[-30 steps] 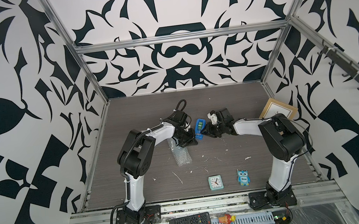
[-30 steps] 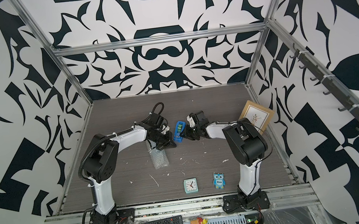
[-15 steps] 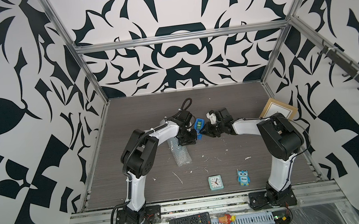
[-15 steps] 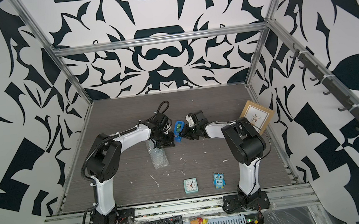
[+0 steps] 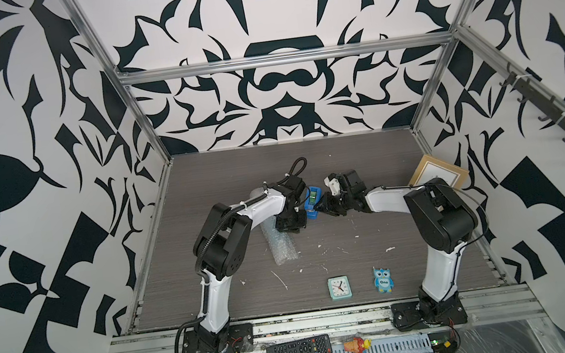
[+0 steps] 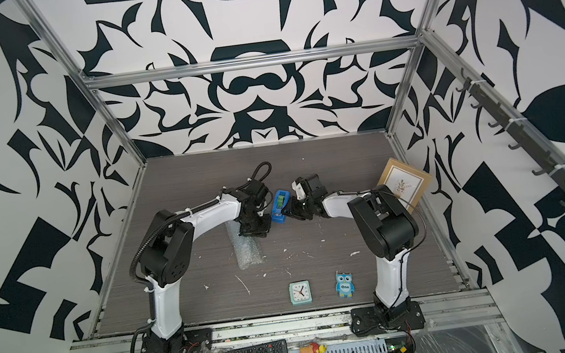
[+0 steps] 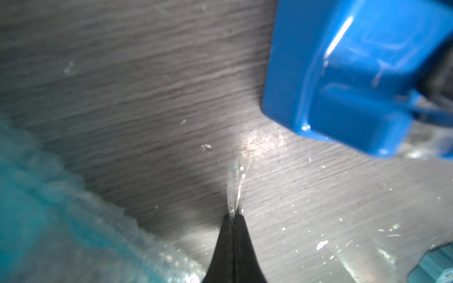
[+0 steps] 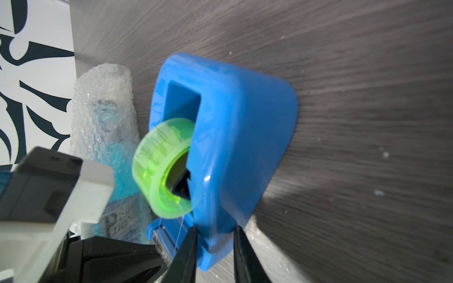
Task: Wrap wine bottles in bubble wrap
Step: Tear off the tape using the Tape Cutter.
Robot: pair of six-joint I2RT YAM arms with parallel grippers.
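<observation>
When viewed from above, in both top views: a grey wood-grain surface [image 5: 363, 160] boxed in by black-and-white leaf-patterned walls [image 5: 281, 86] on an aluminium frame, with a dark hook rail [image 5: 560, 121] along the right-hand wall. White scraps strewn over the boards. Left of centre, a roll of clear bubble wrap [image 5: 282, 247] lying flat, its far end under the left claw [image 5: 292, 224]. Just beside that, a blue plastic tape dispenser [image 5: 310, 207], met from the other side by the right claw [image 5: 320, 207]. Near the front edge, a small mint-green square clock [image 5: 339, 287] and a blue owl figure [image 5: 383, 279]. Against the right wall, a tan picture frame [image 5: 437, 176]. Off the boards in front, a black remote control [image 5: 298, 350].

From the left wrist: left claw [image 7: 232, 218] pressed together on a thin clear strip of tape [image 7: 236, 186], just over the surface. Dispenser [image 7: 343, 73] close by, blurred wrap [image 7: 49, 220] with teal showing through to one side.

From the right wrist: right claw [image 8: 213, 245] clamped on the dispenser's narrow end, a lime-green tape roll [image 8: 161, 169] in its slot. Beyond, the wine bottle, showing teal, lying inside the bubble wrap [image 8: 103, 98].
</observation>
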